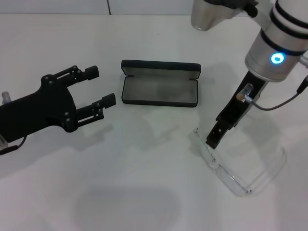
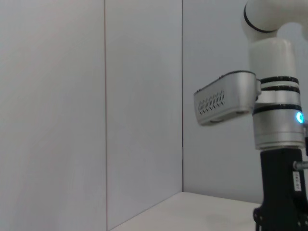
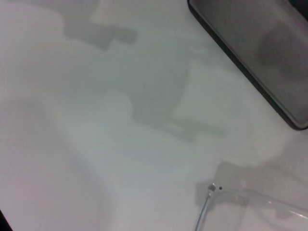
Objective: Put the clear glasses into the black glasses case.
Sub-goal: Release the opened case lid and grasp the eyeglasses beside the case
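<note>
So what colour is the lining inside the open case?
Grey, inside the black glasses case; the head view shows it best.

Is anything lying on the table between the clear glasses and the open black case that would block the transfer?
Nothing visible does. Bare table separates the clear glasses from the open black glasses case. The right gripper is above the glasses; the left gripper, open, sits on the case's other side.

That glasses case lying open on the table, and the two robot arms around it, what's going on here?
The black glasses case lies open and empty on the white table. The clear glasses rest on the table to its right, not yet picked up. The right gripper hangs just above the glasses' near corner, apparently about to grab them. The left gripper hovers left of the case with its fingers spread, holding nothing.
</note>
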You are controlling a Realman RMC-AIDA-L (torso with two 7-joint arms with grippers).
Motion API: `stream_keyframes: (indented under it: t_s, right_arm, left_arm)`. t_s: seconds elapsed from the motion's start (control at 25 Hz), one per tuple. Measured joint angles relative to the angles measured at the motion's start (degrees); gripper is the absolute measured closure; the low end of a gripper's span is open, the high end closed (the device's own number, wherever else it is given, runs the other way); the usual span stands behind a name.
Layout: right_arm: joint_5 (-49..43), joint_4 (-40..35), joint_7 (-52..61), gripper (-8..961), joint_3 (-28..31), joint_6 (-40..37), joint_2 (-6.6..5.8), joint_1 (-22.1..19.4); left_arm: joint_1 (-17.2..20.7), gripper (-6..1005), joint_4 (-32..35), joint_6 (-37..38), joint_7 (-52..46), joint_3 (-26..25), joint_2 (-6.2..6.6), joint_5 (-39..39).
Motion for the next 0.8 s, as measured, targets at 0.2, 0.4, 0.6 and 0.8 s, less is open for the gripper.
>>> stream_keyframes:
  t_s: [0.2, 0.4, 0.6, 0.8]
  right_arm:
    - [1.7, 5.5, 0.0, 112, 0.0, 3.2, 0.03, 0.1]
    - [2.5, 7.4, 0.0, 112, 0.0, 4.7, 0.03, 0.0]
    - [5.7, 9.2, -0.4, 114, -1.2, 5.7, 0.03, -0.3]
    - [6.2, 11.0, -0.2, 132, -4.0, 8.1, 0.03, -0.3]
  left_arm:
    - [-0.5, 269, 0.0, -1.6, 0.4, 0.0, -0.07, 0.0]
    - [-1.0, 269, -0.1, -2.8, 1.6, 0.0, -0.07, 0.0]
    - [-1.6, 268, -0.1, -3.5, 1.6, 0.0, -0.06, 0.0]
    - [-1.9, 269, -0.7, -4.5, 2.1, 0.1, -0.06, 0.0]
